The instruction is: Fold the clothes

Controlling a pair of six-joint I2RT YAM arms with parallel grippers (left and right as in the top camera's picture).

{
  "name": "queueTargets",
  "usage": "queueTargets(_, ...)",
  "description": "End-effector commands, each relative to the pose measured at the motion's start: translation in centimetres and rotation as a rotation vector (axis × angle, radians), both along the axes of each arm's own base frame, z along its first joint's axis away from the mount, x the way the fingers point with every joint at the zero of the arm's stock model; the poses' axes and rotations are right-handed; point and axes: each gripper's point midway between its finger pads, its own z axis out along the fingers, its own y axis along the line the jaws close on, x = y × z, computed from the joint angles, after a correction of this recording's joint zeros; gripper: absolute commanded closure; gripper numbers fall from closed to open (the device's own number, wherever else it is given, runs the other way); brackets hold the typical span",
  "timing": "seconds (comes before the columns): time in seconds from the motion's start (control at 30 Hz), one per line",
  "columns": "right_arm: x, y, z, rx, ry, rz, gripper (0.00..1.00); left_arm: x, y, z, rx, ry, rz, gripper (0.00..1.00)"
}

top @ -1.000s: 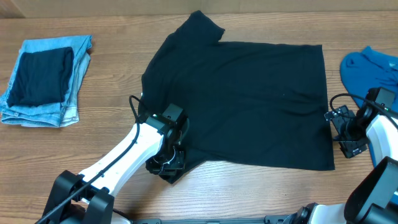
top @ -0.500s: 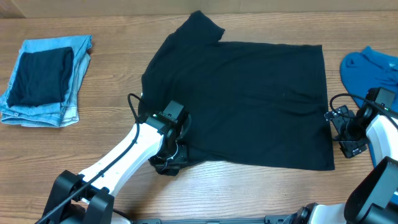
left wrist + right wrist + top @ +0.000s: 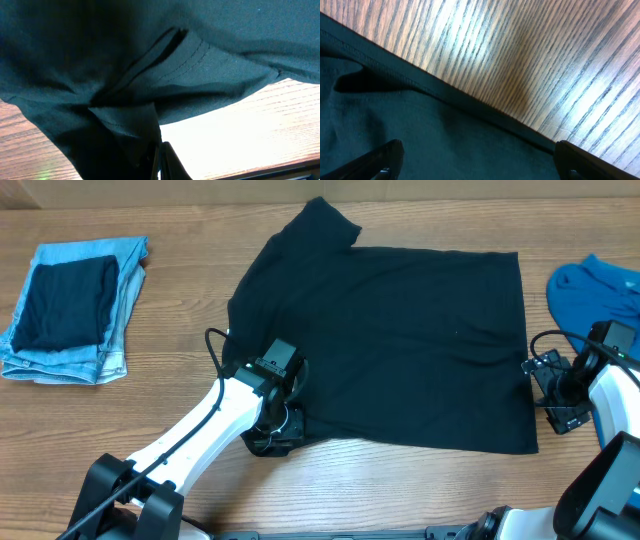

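On table (image 3: 180,320), one black T-shirt (image 3: 400,340), one blue garment (image 3: 588,292)

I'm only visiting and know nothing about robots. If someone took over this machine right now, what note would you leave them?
Left pincer: shut on the near left corner of the black T-shirt.
Right pincer: open at the shirt's right hem, holding nothing.
Shirt lies spread flat on the table; jeans far left, blue garment far right.
Done: one corner gripped, no fold yet.
Left: all the folding.
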Motion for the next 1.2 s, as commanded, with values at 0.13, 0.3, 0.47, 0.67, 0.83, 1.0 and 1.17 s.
queueTargets(0.13,0.1,-0.4,0.6,-0.024,-0.019,-0.006,0.00,-0.4,-0.2,0.7,-0.022,0.022,-0.018,0.96)
queueTargets(0.3,0.1,-0.4,0.6,-0.025,-0.019,-0.006,0.00,0.2,-0.5,0.7,-0.035,-0.004,-0.019,0.96)
queueTargets(0.47,0.7,-0.7,0.8,-0.037,-0.045,-0.010,0.00,0.2,-0.6,0.7,-0.036,-0.004,-0.019,0.96)
queueTargets(0.67,3.5,-2.3,1.8,-0.102,-0.164,-0.010,0.00,0.3,-0.5,0.7,-0.037,-0.008,-0.027,0.96)
queueTargets(0.83,4.6,-0.8,2.1,-0.017,-0.227,0.020,0.00,0.2,-0.5,0.7,-0.037,-0.008,-0.029,0.96)
queueTargets(1.0,2.7,2.1,1.4,0.070,-0.166,0.241,0.00,0.4,-0.6,0.7,-0.041,-0.014,-0.029,0.96)
queueTargets(1.17,1.4,2.8,1.1,0.109,-0.111,0.235,0.00,0.4,-0.5,0.6,-0.035,-0.014,-0.029,0.96)
